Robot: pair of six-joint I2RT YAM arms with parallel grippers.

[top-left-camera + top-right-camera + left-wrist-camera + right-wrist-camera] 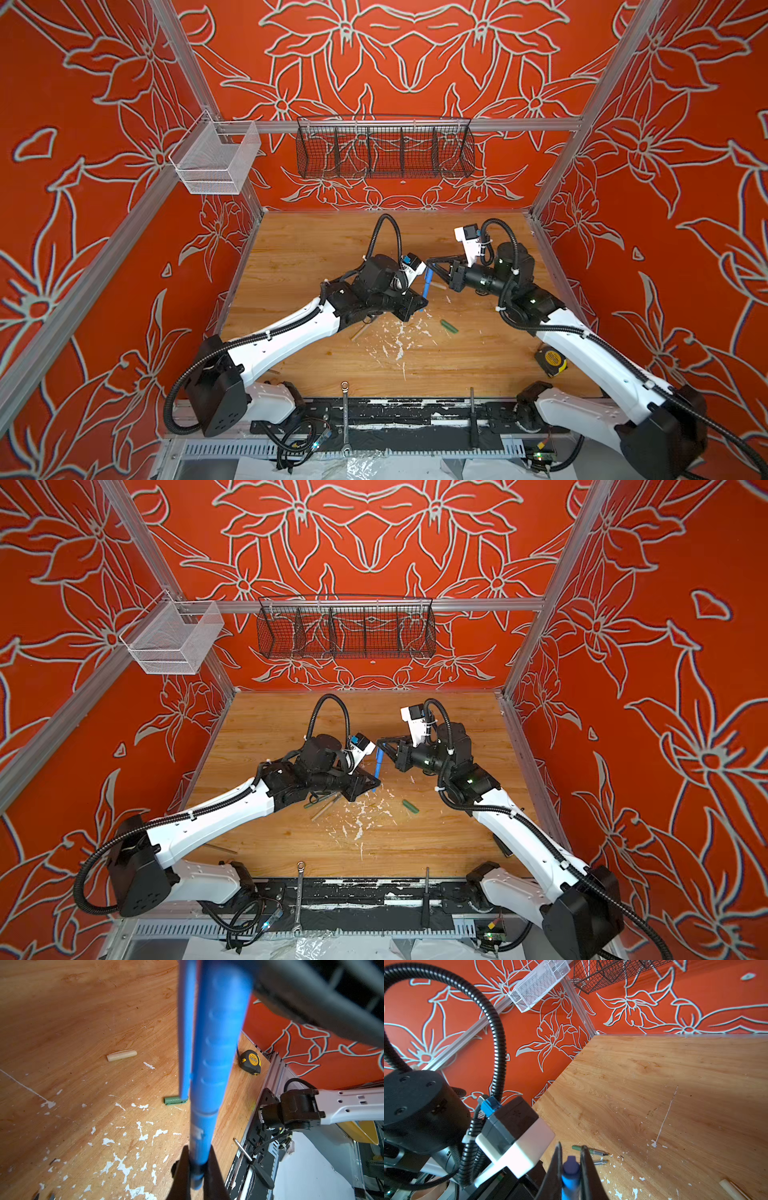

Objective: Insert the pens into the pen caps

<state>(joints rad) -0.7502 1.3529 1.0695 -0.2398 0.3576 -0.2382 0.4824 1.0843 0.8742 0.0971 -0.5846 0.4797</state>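
Observation:
A blue pen [425,291] [377,769] [204,1136] stands nearly upright above the table's middle. My left gripper [420,306] [198,1148] is shut on its lower end. The blue pen cap [220,1043] [571,1167] sits over its upper end, with my right gripper [430,262] [571,1153] shut on it. A green pen [318,801] [591,1151] and a tan pen [360,331] [326,808] lie by the left arm, partly hidden under it. The green pen cap [449,326] [175,1100] and tan pen cap [121,1055] lie loose on the wood.
White paint flecks [395,336] cover the table's middle front. A yellow tape measure [550,361] sits at the right edge. A silver wrench [345,415] and a dark rod [473,419] lie on the front rail. A white basket [216,160] and black wire basket [384,151] hang above.

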